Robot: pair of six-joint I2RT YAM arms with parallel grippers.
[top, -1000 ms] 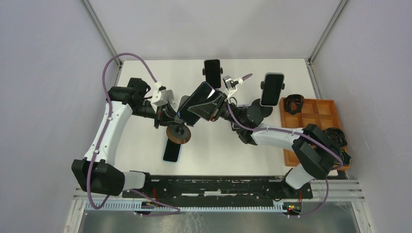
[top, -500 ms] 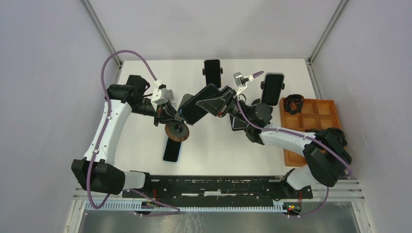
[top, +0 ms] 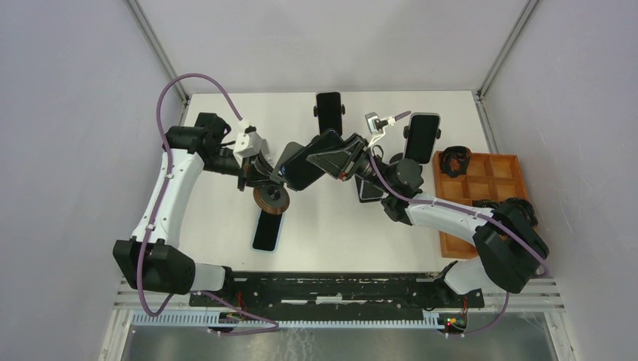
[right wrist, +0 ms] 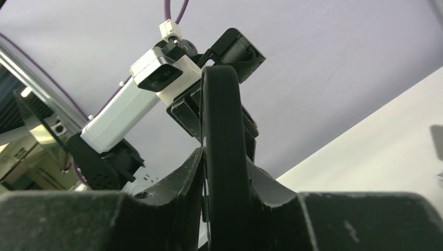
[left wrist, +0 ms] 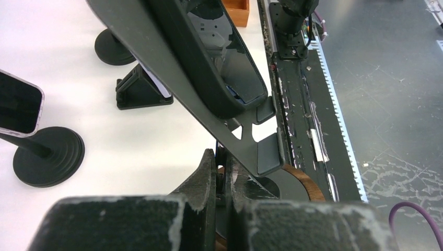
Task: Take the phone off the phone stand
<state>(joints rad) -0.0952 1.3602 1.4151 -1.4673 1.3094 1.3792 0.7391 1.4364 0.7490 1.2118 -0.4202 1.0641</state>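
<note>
Right wrist: your right hand [right wrist: 222,163] pinches the slim black phone [right wrist: 220,104], left hand [left wrist: 221,168] clamps its grey metal stand [left wrist: 130,31]; lift clear next.

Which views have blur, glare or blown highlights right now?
Top external: sharp, evenly lit, soft shadows. Left wrist: phone screen mirrors the scene, table nearly blown out, left end effector on the phone stand blurred up close. Right wrist: right end effector soft, gripped phone a dark silhouette against the pale wall.

Bright, even overhead light casts soft shadows on the table [top: 331,226]; wrist views blur close-up.
</note>
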